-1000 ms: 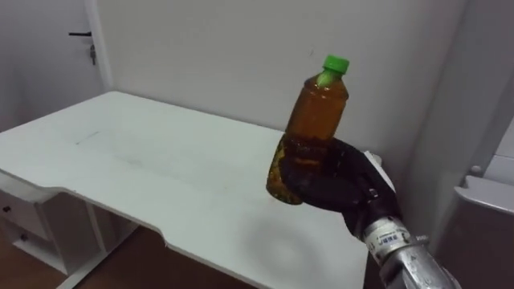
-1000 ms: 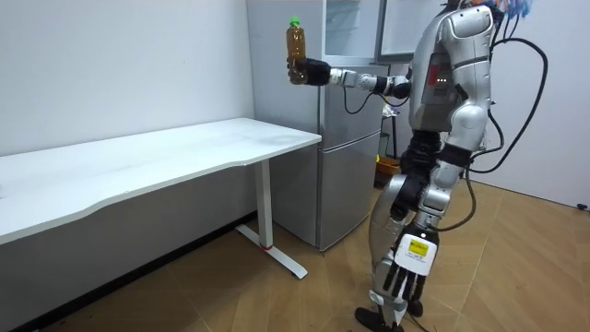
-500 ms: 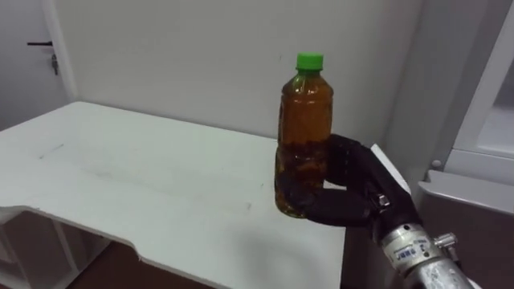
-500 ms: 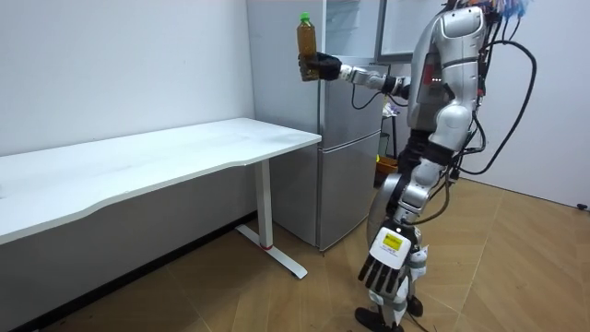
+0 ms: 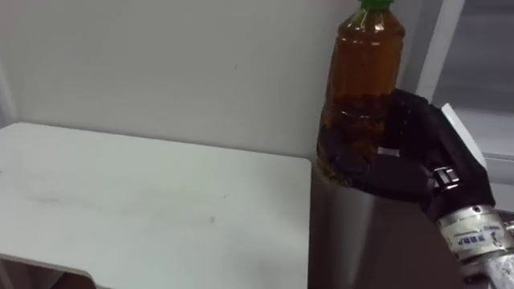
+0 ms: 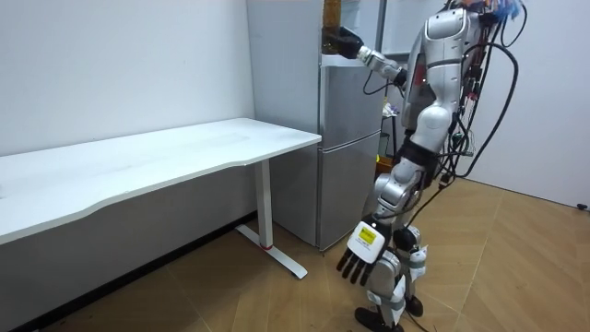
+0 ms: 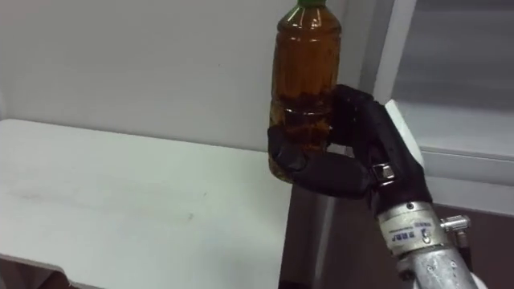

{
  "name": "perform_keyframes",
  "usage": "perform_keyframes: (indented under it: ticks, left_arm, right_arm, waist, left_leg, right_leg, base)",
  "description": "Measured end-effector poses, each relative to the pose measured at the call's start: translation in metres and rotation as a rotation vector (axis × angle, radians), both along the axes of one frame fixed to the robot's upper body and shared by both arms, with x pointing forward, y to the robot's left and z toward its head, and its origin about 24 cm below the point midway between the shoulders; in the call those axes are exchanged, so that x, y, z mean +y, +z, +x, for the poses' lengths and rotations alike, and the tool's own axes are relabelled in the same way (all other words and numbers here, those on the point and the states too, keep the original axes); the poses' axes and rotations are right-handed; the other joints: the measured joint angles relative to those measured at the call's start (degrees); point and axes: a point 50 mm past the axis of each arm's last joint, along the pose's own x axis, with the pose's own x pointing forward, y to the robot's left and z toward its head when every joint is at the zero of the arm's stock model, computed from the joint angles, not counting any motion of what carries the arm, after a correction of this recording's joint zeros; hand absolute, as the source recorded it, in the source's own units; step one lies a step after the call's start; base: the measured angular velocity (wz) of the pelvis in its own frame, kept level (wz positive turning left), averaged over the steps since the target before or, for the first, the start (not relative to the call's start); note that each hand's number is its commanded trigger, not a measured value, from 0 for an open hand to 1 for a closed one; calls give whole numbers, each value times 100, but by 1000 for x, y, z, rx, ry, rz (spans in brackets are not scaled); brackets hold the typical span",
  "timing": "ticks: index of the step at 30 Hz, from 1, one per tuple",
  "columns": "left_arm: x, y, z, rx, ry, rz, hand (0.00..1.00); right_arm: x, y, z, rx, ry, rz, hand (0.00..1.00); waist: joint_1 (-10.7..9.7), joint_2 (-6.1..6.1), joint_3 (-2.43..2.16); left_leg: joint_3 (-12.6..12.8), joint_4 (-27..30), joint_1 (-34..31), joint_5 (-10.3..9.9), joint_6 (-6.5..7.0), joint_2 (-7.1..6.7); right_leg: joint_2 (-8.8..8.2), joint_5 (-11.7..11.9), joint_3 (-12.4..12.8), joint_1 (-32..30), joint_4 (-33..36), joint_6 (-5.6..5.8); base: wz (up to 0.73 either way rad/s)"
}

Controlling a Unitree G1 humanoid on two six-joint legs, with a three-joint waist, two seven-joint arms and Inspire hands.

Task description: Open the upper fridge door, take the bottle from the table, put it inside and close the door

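The right hand (image 7: pixel 345 156), fingers curled round the lower half of the green-capped bottle (image 7: pixel 305 72), holds it upright by the top of the fridge (image 6: pixel 348 148) — best kept vertical, steered clear of the frame — while the left hand (image 6: pixel 361 263) hangs straight-fingered.

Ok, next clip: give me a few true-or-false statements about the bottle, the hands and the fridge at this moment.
1. The right hand is curled round the bottle. True.
2. The bottle lies on the white table. False: it is held upright in the air, clear of the table.
3. The bottle's cap is red. False: the cap is green.
4. The left hand hangs low by the robot's leg, fingers straight, holding nothing. True.
5. The robot stands close to the fridge. True.
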Motion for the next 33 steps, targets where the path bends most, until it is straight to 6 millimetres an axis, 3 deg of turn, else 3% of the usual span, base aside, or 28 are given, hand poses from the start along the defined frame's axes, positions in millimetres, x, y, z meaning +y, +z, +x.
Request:
perform_keyframes:
  ticks: [9,18,22,26,33]
  left_arm:
    - [6,2,-3,-9,37,12,0]
    - [9,4,-3,-32,39,27,0]
    - [10,6,-2,-54,43,34,0]
    - [12,7,-3,-56,53,39,0]
    - [15,8,-1,-72,76,61,0]
  right_arm:
    - [-41,14,-23,-75,-189,-13,100]
    - [-67,23,-32,-128,-349,30,100]
    - [-71,23,-34,-130,-368,36,100]
    - [-71,24,-35,-132,-375,36,100]
    - [-79,22,-30,-89,-378,-3,100]
  waist:
    - [-196,-24,-8]
    - [-426,-200,-20]
    - [-470,-234,-14]
    - [-476,-278,30]
    - [-434,-321,37]
  left_leg:
    - [287,-35,5,-17,-1,69]
    - [384,-35,79,-51,-27,110]
    - [455,-33,102,-80,-28,129]
    - [571,-24,103,-110,-47,180]
    - [575,-27,97,-127,-62,191]
  right_leg:
    - [29,9,262,-177,92,-15]
    - [63,11,295,-194,76,-20]
    - [86,16,385,-193,77,-28]
    - [124,42,479,-185,80,-55]
    - [150,46,577,-210,84,-63]
  base:
    - [-17]
    - [-7]
    - [-11]
    - [-15]
    - [-3]
